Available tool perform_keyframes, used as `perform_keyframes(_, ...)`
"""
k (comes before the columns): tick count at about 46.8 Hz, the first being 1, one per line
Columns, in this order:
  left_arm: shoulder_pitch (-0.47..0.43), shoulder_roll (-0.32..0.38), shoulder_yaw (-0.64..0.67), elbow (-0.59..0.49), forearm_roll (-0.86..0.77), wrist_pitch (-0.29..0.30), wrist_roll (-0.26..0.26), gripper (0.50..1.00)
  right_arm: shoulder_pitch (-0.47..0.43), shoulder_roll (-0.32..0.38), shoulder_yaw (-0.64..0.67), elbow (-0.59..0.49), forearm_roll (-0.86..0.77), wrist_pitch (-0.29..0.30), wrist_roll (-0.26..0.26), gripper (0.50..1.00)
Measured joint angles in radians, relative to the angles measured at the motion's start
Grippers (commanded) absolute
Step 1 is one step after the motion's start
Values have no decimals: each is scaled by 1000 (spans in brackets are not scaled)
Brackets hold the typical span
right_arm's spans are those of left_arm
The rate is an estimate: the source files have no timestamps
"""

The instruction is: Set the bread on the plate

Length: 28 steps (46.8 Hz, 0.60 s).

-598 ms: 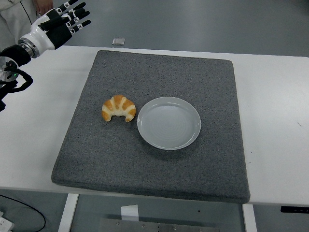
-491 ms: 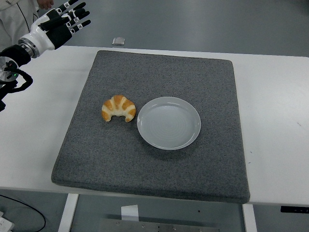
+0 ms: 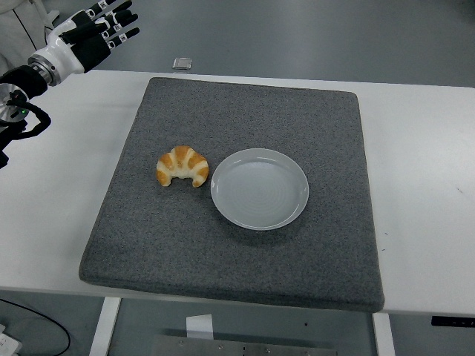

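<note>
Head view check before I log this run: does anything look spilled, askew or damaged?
Nothing stands out. The croissant lies whole on the grey mat just left of the empty white plate; the left hand hovers open at the far left corner.

Left hand (image 3: pixel 93 33): black fingers with white marker tags, white wrist cuff, black arm, cabling at the joint.
</note>
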Motion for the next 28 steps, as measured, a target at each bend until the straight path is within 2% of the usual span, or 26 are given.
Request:
perform_keyframes(5,-5,1,1,-6,27,42,0,1000,0,0,0,0,0,0,0,932)
perform_keyframes(18,-13,18,1,-88,177,55,-6,992,0,0,0,0,0,0,0,932)
perform_keyframes(28,-37,99,19,-185,257,54,-13,984,0,0,0,0,0,0,0,932)
